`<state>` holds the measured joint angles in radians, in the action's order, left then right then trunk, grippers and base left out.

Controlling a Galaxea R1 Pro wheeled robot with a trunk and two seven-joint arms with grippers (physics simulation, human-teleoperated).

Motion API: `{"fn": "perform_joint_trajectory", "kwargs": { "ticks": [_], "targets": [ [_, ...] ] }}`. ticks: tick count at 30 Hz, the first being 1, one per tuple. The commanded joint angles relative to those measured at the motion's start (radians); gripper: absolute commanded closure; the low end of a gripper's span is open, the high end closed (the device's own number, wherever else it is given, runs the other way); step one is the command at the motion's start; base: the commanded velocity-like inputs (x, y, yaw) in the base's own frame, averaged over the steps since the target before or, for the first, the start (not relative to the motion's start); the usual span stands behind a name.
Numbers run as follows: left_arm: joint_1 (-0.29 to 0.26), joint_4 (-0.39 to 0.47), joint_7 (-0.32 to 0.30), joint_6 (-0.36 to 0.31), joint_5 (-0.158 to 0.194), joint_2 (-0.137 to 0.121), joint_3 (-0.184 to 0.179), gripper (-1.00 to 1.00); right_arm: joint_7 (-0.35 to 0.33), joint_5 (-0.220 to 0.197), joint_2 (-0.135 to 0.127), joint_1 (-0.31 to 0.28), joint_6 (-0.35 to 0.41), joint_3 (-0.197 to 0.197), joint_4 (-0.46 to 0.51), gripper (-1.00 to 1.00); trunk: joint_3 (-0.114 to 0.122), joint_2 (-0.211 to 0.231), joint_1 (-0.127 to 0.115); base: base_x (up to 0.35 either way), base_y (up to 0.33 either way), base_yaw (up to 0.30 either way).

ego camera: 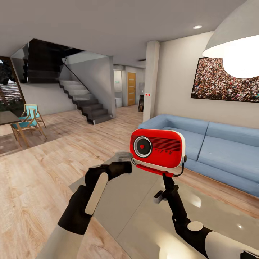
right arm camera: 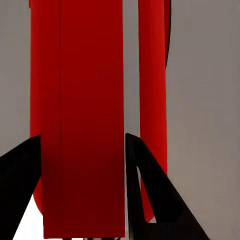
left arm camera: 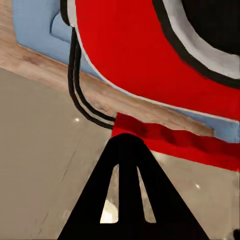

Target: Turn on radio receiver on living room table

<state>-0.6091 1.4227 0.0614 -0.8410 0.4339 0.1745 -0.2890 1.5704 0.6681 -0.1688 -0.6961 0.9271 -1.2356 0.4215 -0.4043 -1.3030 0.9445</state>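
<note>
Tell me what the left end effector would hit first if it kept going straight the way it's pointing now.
Probably the radio. In the left wrist view the left end effector points at the radio's red body, close ahead, with the red strip beneath it right at one finger. Exact depth is hard to judge.

The room is evenly bright, with soft daylight-like light and no deep shadow. A white dome pendant lamp (ego camera: pixel 237 43) glows at the head view's upper right, its bulb blown out to pure white, and a small recessed ceiling light (ego camera: pixel 197 27) shines further back. The glossy top of the table (ego camera: pixel 144 216) carries pale reflections and small sparkle points. Straight lines bow toward the head view's edges, a wide-angle stretch. In both wrist views the radio receiver (right arm camera: pixel 82 115) sits so close that its red surfaces look flat, soft-edged and slightly blurred
</note>
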Motion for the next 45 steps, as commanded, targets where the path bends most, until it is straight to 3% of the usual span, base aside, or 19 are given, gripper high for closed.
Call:
{"fn": "perform_joint_trajectory", "kwargs": {
  "ticks": [1,2,7,9,12,18,26,36,41,45],
  "targets": [
    [-0.014,0.0,0.0,0.0,0.032,0.0,-0.003,1.0,0.0,0.003,0.0,0.0,-0.001,0.001,0.0,1.0,0.0,0.0,0.0,0.0,0.0,0.0],
    [-0.038,0.0,-0.001,-0.001,0.076,0.0,-0.006,1.0,0.0,0.003,0.001,0.0,0.0,0.001,0.0,1.0,0.0,0.0,0.0,0.0,0.0,0.0],
    [-0.127,-0.002,-0.001,-0.001,0.199,0.0,-0.014,1.0,0.0,0.003,0.002,0.0,0.001,0.0,0.0,1.0,0.0,0.0,0.0,0.0,0.0,0.0],
    [-0.156,-0.008,0.0,-0.001,0.236,0.0,-0.015,1.0,0.0,0.004,0.002,0.0,0.001,0.0,0.0,1.0,0.0,0.0,0.0,0.0,0.0,0.0],
    [-0.186,-0.026,-0.001,-0.001,0.261,0.0,-0.015,1.0,0.0,0.004,0.002,0.0,0.001,-0.001,0.0,1.0,0.0,0.0,0.0,0.0,0.0,0.0],
    [-0.224,-0.092,-0.008,0.001,0.271,0.0,-0.015,1.0,0.0,0.004,0.002,0.0,0.0,-0.002,0.0,1.0,0.0,0.0,0.0,0.0,0.0,0.0],
    [-0.252,-0.259,-0.094,0.037,0.272,0.0,-0.015,1.0,0.0,0.004,0.002,0.0,-0.001,-0.002,0.0,1.0,0.0,0.0,0.0,0.0,0.0,0.0],
    [-0.256,-0.322,-0.121,0.079,0.275,0.0,-0.016,1.0,0.0,0.002,0.002,0.0,-0.001,-0.002,0.0,1.0,0.0,0.0,0.0,0.0,0.0,0.0],
    [-0.256,-0.327,-0.137,0.082,0.26,0.0,-0.081,1.0,0.0,0.001,0.002,0.0,-0.002,-0.001,-0.001,1.0,0.0,0.0,0.0,0.0,0.0,0.0],
    [-0.247,-0.419,-0.089,0.081,0.209,-0.009,-0.1,1.0,0.0,0.0,0.002,0.0,-0.002,0.0,-0.001,1.0,0.0,0.0,0.0,0.0,0.0,0.0]
  ]
}}
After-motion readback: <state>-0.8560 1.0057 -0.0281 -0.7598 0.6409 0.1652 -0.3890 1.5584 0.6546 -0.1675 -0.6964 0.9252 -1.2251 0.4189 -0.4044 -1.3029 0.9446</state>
